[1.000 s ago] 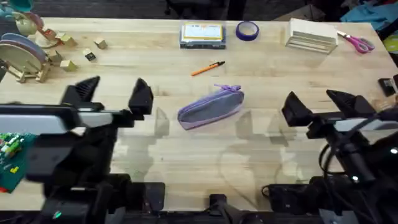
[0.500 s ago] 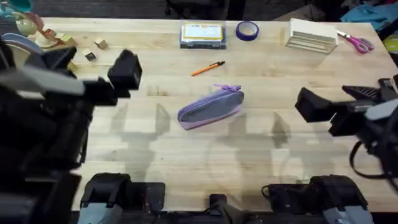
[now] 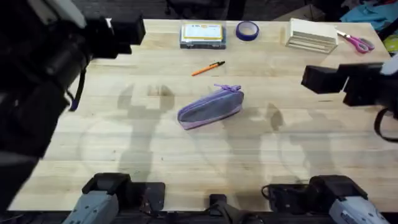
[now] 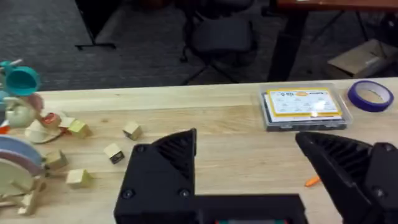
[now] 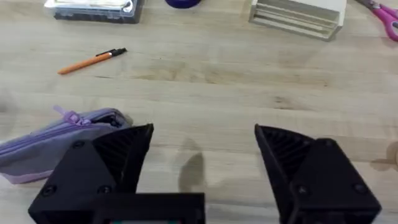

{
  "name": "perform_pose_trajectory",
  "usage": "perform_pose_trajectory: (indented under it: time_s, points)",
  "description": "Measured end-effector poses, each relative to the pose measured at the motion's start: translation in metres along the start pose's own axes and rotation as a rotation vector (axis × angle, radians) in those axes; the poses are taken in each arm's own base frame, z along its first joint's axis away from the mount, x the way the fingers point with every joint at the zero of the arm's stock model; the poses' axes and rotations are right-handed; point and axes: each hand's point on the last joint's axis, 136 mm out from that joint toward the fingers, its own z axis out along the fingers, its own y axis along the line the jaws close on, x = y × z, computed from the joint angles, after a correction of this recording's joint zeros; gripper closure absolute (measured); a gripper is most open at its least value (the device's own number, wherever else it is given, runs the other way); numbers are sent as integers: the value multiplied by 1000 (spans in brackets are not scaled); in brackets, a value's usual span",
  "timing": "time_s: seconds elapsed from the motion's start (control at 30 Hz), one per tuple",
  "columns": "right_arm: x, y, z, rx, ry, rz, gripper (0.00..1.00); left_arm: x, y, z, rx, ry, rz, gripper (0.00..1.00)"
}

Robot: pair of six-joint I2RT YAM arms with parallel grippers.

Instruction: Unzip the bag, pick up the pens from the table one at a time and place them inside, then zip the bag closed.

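the bag (image 3: 210,107) lies near the middle of the table (image 3: 186,155), a grey pouch with lavender edging set at a slant, its purple zipper pull at the end toward the far right; the zipper looks closed along its length. the pen (image 3: 208,68), orange with a black tip, lies on the wood just beyond the bag, apart from it and also at a slant. from the right wrist camera the bag (image 5: 59,146) sits partly behind one black finger and the pen (image 5: 92,60) lies farther off on bare planks. the right gripper (image 5: 202,158) has its two fingers spread wide with nothing between them — it hangs above the wood to the right of the bag, touching neither bag nor pen. the left gripper (image 4: 249,165) is likewise spread apart and holds nothing; it is raised over the far left part of the table, and in the overhead view that arm looms large and dark at the left edge. along the far edge stand a clear box with a yellow label (image 3: 203,34), a roll of purple tape (image 3: 247,30) just beside it, a pale box (image 3: 311,34) and pink-handled scissors (image 3: 356,42) — all well away from the bag. small wooden blocks (image 4: 122,142) lie scattered at the far left.
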Motion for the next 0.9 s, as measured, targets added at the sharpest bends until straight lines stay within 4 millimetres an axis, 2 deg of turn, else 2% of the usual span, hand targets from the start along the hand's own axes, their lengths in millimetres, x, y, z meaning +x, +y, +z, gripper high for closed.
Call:
perform_pose_trajectory:
  time_s: [0.17, 0.33, 0.53, 0.77, 0.9]
  points:
    - [-9, 0, 5, 0, 23, 1, 3, 1, -9, 21, 50, 50, -1, 8]
    - [-9, 0, 5, 0, 25, 1, 3, 13, -17, 35, 98, 103, -4, 7]
    - [-9, 0, 5, 0, 23, 1, 3, 25, -21, 37, 119, 152, -7, 7]
    - [-9, 0, 5, 1, 23, 50, 3, 28, -23, 36, 131, 166, -9, 7]
    - [-10, 0, 5, 1, 23, 64, 3, 40, -32, 32, 185, 213, -1, 7]
